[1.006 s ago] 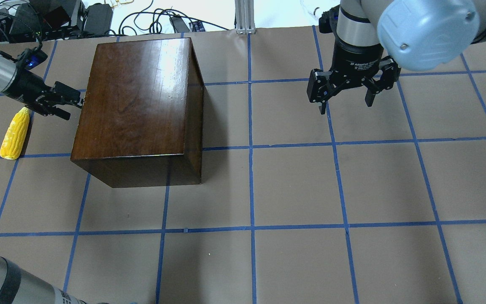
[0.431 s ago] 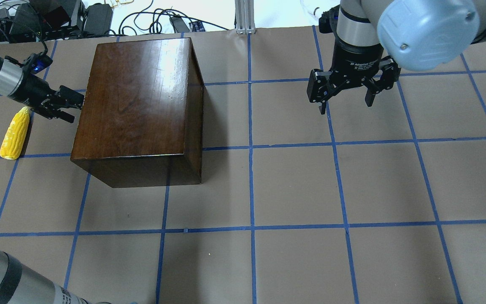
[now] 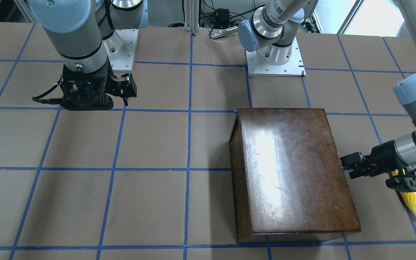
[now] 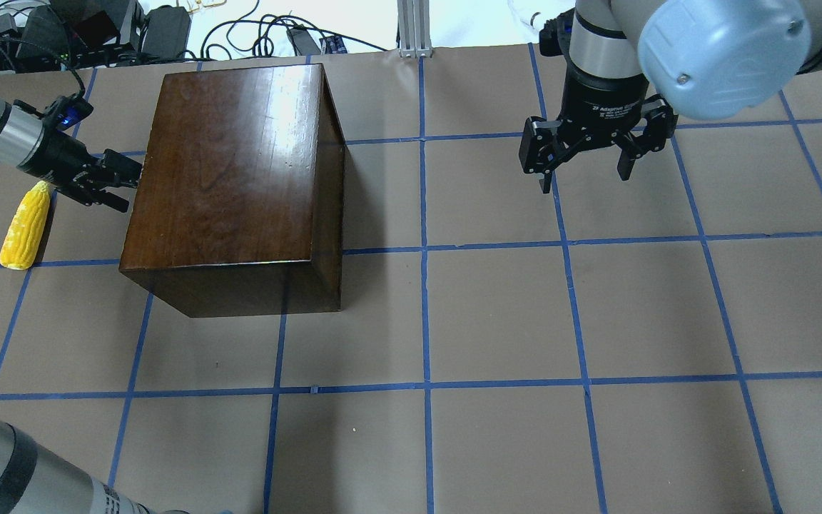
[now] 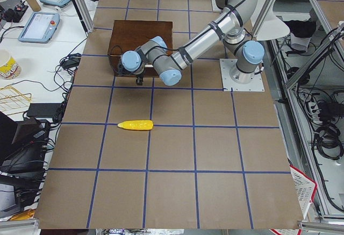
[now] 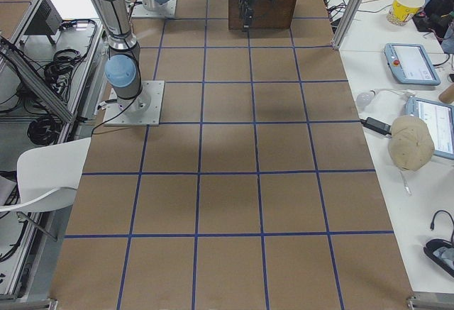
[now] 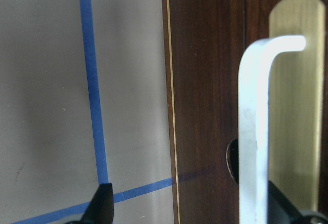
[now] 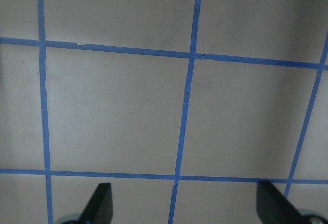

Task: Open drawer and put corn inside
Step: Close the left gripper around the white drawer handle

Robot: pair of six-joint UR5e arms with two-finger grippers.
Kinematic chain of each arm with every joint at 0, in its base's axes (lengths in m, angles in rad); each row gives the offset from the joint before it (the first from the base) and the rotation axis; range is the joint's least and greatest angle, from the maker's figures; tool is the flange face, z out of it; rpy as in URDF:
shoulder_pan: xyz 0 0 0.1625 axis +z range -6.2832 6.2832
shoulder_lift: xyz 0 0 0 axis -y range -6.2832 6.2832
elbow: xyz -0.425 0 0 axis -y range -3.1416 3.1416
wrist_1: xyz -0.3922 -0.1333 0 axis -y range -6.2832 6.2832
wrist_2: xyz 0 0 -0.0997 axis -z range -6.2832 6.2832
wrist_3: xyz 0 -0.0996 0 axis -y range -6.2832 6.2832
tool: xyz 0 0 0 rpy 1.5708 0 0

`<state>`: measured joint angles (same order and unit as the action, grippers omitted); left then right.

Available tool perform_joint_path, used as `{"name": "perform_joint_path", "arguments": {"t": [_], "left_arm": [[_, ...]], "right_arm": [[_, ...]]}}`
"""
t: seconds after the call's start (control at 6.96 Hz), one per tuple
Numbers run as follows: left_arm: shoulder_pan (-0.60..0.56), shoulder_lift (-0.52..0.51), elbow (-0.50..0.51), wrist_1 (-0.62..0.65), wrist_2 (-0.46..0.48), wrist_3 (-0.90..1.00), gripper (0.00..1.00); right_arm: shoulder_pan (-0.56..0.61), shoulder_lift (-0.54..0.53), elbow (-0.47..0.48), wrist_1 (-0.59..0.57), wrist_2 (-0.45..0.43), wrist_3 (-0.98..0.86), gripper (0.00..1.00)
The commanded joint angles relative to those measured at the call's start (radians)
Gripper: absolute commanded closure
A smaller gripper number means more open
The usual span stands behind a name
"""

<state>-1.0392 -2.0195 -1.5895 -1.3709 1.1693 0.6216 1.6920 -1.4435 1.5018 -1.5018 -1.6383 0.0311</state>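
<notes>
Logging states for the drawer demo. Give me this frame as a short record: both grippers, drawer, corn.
left gripper: open, straddling the handle, not closed on it
right gripper: open, over the table, holding nothing
drawer: shut in the box
corn: lying on the table, on the robot's left of the box, ungrasped

Robotics lab: taped-grid table (image 4: 496, 314), teach pendants (image 6: 408, 64), cables (image 4: 254, 32).

Yellow kernel-rowed corn (image 4: 24, 227), glossy dark-brown box (image 4: 232, 164), blue-gridded tan table (image 4: 496, 314).
</notes>
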Motion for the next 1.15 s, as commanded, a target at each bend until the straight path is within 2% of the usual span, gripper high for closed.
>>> {"name": "perform_joint_path", "arguments": {"t": [0.0, 0.14, 1.01], "left_arm": [[0.001, -0.008, 0.008, 0.009, 0.003, 0.001, 0.00], [0.001, -0.013, 0.008, 0.039, 0.004, 0.000, 0.00], [0.016, -0.010, 0.011, 0.042, 0.018, 0.000, 0.00]], "right_arm": [[0.000, 0.000, 0.000, 0.000, 0.000, 0.000, 0.00], [0.000, 0.000, 0.000, 0.000, 0.000, 0.000, 0.00], [0.000, 0.000, 0.000, 0.000, 0.000, 0.001, 0.00]]}}
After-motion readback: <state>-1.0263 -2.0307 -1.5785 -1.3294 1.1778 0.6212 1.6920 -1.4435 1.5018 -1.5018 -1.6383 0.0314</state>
